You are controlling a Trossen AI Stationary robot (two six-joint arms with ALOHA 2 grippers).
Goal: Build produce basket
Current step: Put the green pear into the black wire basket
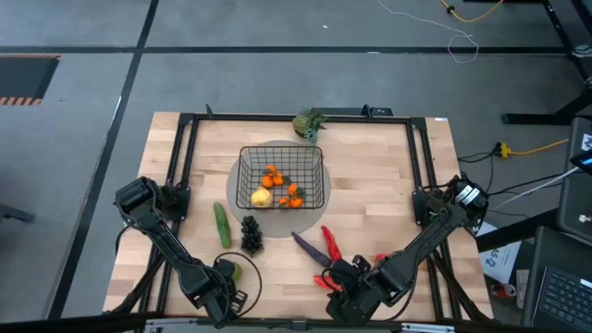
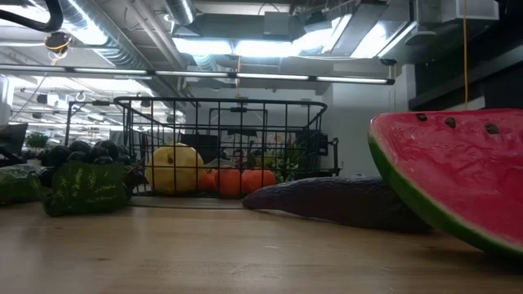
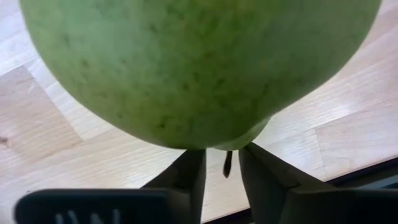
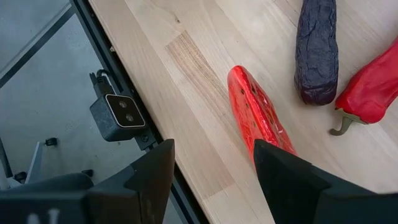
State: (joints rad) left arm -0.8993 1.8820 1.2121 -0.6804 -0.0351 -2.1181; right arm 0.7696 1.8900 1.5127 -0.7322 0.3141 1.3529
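The black wire basket (image 1: 282,180) stands mid-table, holding a yellow pear (image 1: 262,197) and orange clusters (image 1: 291,192). Near it on the wood lie a cucumber (image 1: 222,225), dark grapes (image 1: 251,233), a purple eggplant (image 4: 317,50) and a red pepper (image 4: 373,81). At the near left, my left gripper (image 1: 229,282) points down at a green pear (image 3: 199,68) and is closing on its narrow end. At the near right, my right gripper (image 4: 214,168) hovers open over a red watermelon slice (image 4: 258,118), touching nothing. My left gripper has the green pear's narrow stem end (image 3: 245,138) between its two fingers (image 3: 189,177), with the dark stem in the gap. It comes from above, pointing steeply down. The pear's bulk does not hide the fingertips. Whether the pear rests on the table or hangs clear cannot be told.
A leafy green bunch (image 1: 310,122) lies at the far edge behind the basket. A black frame (image 1: 185,157) borders the table. A small camera (image 4: 118,115) sits at the near edge beside my right gripper. Bare wood (image 1: 379,185) shows right of the basket.
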